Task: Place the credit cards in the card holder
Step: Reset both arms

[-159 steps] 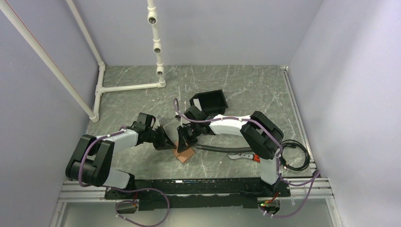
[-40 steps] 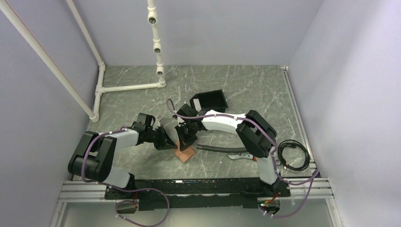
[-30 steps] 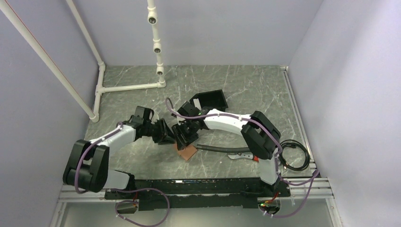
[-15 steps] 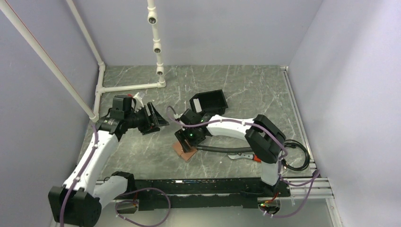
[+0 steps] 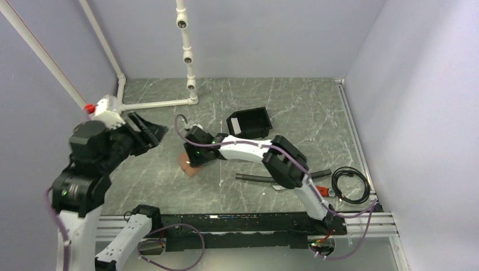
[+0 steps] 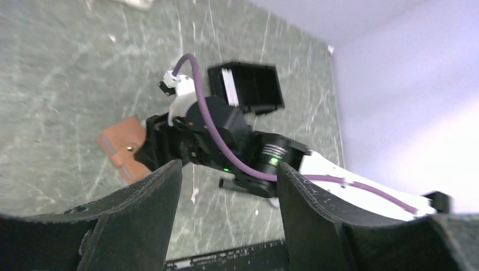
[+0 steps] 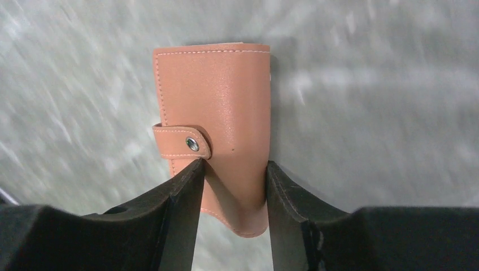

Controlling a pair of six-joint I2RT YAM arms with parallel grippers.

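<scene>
Right gripper (image 7: 233, 167) clamps card holder (image 7: 223, 96) edges; left gripper (image 6: 226, 169) agape

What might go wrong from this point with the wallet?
The right gripper pinches only the near end of the closed card holder, so it may twist or slip out. One finger sits against the snap strap and might pop it. The left gripper hangs open and far off, giving no support.
</scene>
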